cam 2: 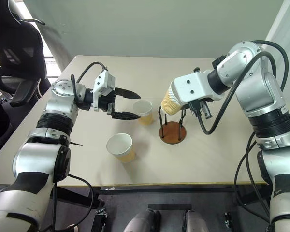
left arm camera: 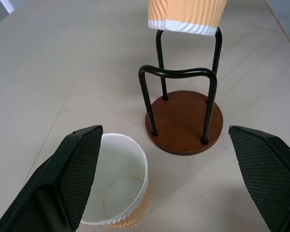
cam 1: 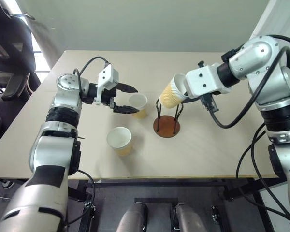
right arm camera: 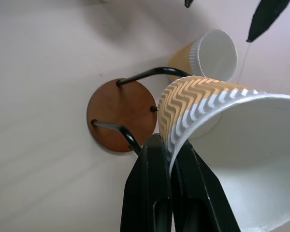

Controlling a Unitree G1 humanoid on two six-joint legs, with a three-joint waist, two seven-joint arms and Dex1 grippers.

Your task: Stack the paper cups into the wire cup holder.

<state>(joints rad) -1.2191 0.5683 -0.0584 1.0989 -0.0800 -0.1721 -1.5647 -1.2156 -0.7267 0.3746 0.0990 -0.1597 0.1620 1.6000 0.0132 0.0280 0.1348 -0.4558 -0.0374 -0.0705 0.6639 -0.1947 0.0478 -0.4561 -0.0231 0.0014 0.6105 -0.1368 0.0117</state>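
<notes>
1. Holder: round reddish-brown disc base, smooth, with two black wire loops standing upright, bent over at the top; sits mid-table, nothing inside it.
2. Held cup: tapered paper, tan-yellow zigzag-ribbed wall, white inside, rolled white rim. Tilted, bottom end pointing down toward the loops, just above the holder; cannot tell if it touches the wire.
3. Right gripper: two black fingers pressed together on the cup's rim wall, pinching it, one finger outside and one inside.
4. Second cup: same ribbed paper, upright, open mouth up, on the table just beside the holder on the robot's left.
5. Left gripper: black fingers with cross-hatched pads, spread wide, holding nothing. One finger sits at the second cup's rim, the other well off toward the holder side.
6. Third cup: upright, white inside showing, nearer the table's front edge, apart from the second cup and the holder.
7. Table: pale beige, matte, flat top.
8. Around: black office chair off the table's left side, grey wall behind. Black cables loop from the right arm over the table's right part.
</notes>
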